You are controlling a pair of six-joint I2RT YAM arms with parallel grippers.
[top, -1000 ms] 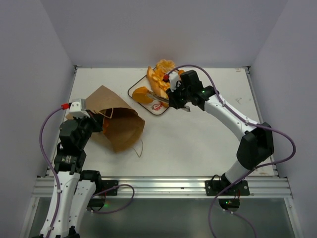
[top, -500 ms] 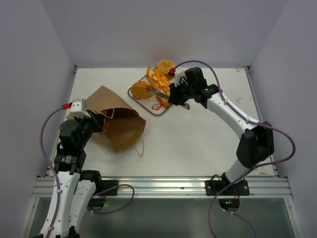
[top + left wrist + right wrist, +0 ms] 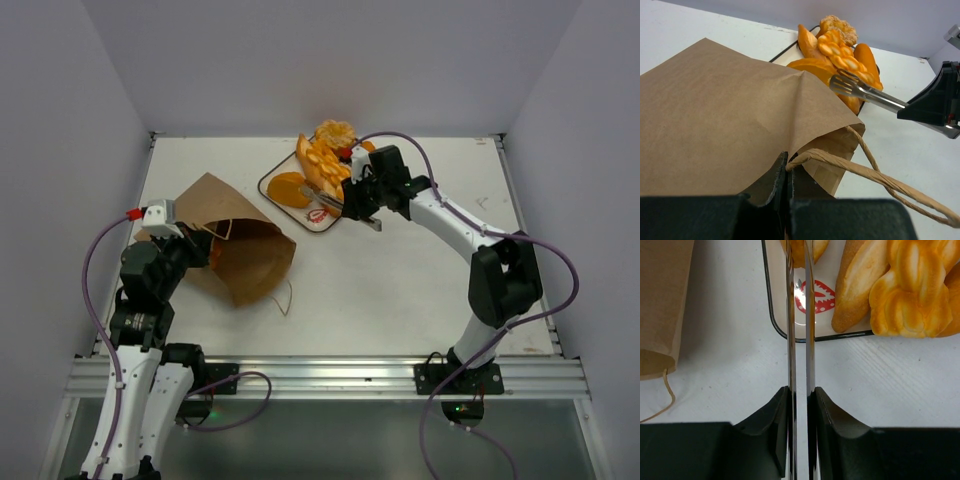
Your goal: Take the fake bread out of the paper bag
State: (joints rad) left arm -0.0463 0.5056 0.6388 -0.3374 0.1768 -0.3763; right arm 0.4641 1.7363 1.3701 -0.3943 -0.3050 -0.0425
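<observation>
Left wrist: my left pincer [image 3: 788, 169] clamps the rim of the paper bag [image 3: 715, 115]. My right pincer [image 3: 800, 396] squeezes tongs [image 3: 809, 330] over the tray [image 3: 776, 295], beside the fake bread [image 3: 910, 295].

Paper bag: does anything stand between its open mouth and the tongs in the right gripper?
Part of the tray: it and a strip of bare table separate the paper bag from the tongs in the right gripper. The cord handle lies by the mouth.

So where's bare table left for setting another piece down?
The widest bare stretch of table lies between the bag and the right arm, in the near middle. Another lies right of that arm, toward the table's right edge. The tray is crowded: bread piled on it, tongs over its near rim.
</observation>
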